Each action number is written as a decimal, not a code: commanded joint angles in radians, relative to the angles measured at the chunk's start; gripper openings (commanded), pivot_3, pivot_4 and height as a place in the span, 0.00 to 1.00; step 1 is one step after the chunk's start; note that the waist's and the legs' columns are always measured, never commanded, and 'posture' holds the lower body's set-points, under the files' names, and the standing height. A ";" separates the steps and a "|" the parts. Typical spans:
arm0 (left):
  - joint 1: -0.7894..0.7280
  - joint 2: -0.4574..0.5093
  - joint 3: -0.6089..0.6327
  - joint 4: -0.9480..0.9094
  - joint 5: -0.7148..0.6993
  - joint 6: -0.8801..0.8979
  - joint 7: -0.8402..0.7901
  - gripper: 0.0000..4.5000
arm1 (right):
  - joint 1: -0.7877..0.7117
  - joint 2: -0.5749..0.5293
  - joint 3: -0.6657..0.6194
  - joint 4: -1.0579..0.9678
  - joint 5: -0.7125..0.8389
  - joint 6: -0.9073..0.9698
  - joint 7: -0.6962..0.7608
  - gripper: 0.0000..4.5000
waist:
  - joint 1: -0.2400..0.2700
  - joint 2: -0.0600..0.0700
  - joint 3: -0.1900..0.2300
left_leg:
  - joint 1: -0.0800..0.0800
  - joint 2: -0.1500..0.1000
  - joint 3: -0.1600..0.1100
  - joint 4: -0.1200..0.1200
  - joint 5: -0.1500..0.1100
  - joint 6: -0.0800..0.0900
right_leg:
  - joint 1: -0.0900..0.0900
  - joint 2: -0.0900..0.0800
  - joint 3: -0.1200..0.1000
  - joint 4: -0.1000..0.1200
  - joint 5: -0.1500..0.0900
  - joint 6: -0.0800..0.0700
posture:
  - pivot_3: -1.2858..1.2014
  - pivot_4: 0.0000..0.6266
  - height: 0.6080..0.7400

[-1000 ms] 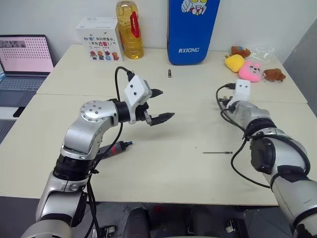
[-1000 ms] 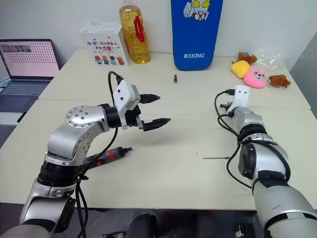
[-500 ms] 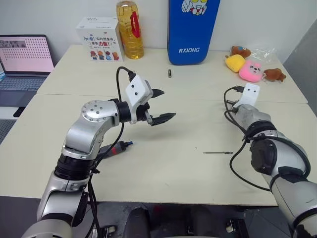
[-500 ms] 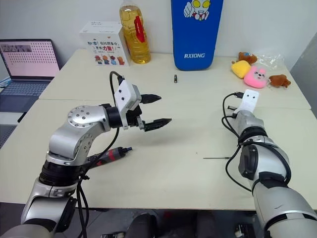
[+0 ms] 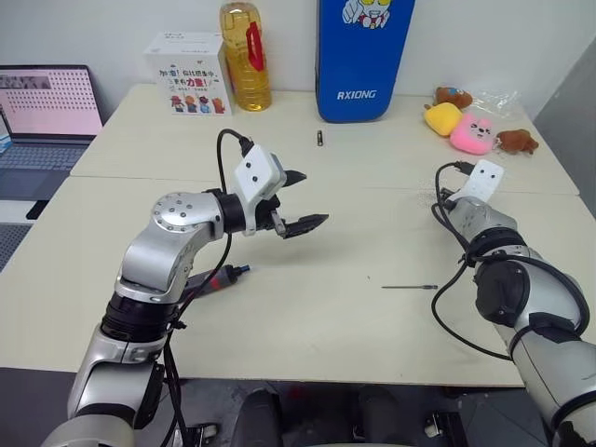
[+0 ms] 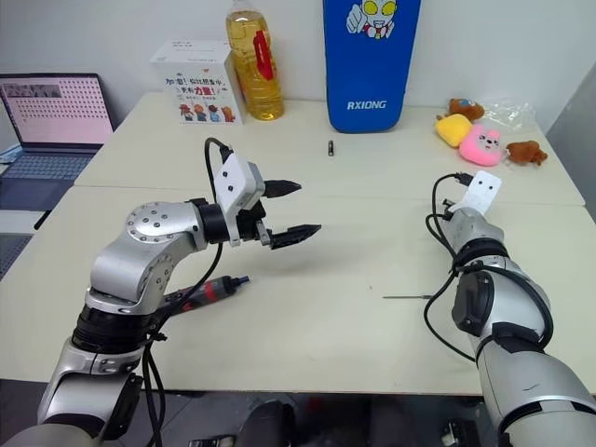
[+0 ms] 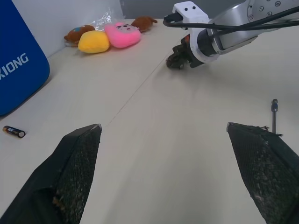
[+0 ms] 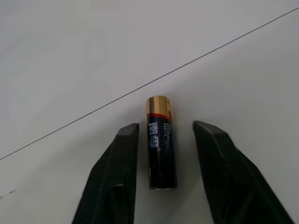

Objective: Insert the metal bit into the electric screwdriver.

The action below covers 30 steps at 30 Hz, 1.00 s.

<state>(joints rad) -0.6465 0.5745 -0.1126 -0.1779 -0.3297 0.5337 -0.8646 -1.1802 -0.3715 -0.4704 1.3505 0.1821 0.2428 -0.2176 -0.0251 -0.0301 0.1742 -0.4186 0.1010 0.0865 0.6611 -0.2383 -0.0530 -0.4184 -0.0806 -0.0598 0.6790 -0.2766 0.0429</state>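
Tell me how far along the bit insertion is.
Nothing looks done: the metal bit lies loose on the table, and the screwdriver lies apart by the left arm. In hand: the open right gripper straddles a battery; the left gripper is open, empty. Left: picking up both, inserting.

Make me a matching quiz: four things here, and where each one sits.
Things:
1 bit
2 screwdriver
3 laptop
4 bottle

Places:
A beside the white box
B at the far left, off the table
C under the left arm
D on bare table by the right arm

Pairs: 1-D, 2-C, 3-B, 4-A
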 commanded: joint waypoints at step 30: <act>0.072 0.320 0.117 -0.039 -0.055 0.028 -0.236 1.00 | 0.470 -0.180 0.307 -1.307 0.286 0.652 0.723 1.00 | 0.001 0.003 0.002 | -0.003 0.000 -0.002 -0.001 0.000 0.000 | -0.003 0.000 -0.001 -0.001 0.000 0.000 | 0.52 0.24 1.00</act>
<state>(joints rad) -0.5771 0.8449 -0.0295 -0.1859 -0.3662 0.5649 -1.0301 -0.7519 -0.4945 -0.1865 0.2645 0.4000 0.8659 0.3808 -0.0238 -0.0274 0.1758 -0.4221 0.1010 0.0846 0.6597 -0.2387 -0.0523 -0.4213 -0.0802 -0.0612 0.6784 -0.2769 0.0433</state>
